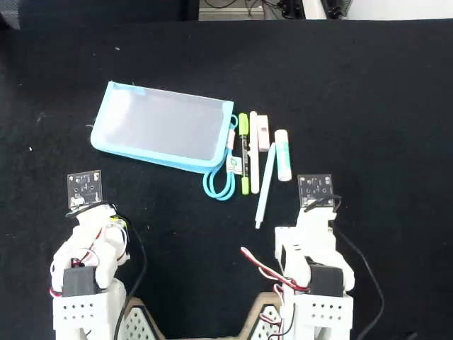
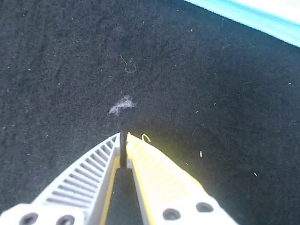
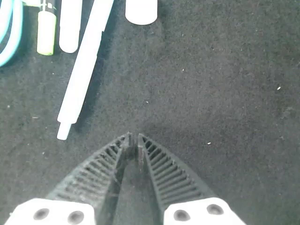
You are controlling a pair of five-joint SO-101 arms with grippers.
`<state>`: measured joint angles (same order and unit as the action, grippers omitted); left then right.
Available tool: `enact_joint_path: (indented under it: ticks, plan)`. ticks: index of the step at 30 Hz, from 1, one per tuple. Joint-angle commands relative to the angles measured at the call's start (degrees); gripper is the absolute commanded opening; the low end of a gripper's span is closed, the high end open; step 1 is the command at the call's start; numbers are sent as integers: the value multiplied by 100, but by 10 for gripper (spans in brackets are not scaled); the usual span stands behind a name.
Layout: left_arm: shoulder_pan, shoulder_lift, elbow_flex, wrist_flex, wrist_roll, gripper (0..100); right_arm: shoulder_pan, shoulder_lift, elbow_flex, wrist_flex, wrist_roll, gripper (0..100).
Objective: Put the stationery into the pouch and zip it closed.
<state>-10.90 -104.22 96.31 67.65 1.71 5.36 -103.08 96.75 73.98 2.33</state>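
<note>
The pale blue pouch (image 1: pixel 163 127) lies flat on the black table (image 1: pixel 368 92). The stationery lies in a row just beside its strap (image 1: pixel 219 185) end: a green highlighter (image 1: pixel 244 152), a white pen (image 1: pixel 253 138), a glue stick (image 1: pixel 283 154) and a long pale pen (image 1: pixel 265 185). The left gripper (image 2: pixel 124 138) sits near the pouch's long edge and the right gripper (image 3: pixel 133 138) sits past the pens. Both have their fingers pressed together and hold nothing.
</note>
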Motion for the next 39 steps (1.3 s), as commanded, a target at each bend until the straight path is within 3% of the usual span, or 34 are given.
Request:
enact_joint_path:
  ticks: [1,27,31,35,39]
  plan:
    - [-40,-53,110,-62,26,30,79,-541,-22,44,-9,12]
    - [145,-53,110,-123,-18,32,79,-541,-22,44,-9,12]
    - [40,-53,57,-1055,-193,33,79,-541,-22,44,-9,12]
    - [-787,-53,-259,-2189,-730,33,79,-541,-22,44,-9,12]
    - [-1235,-53,-523,-2462,-1222,34,79,-541,-22,44,-9,12]
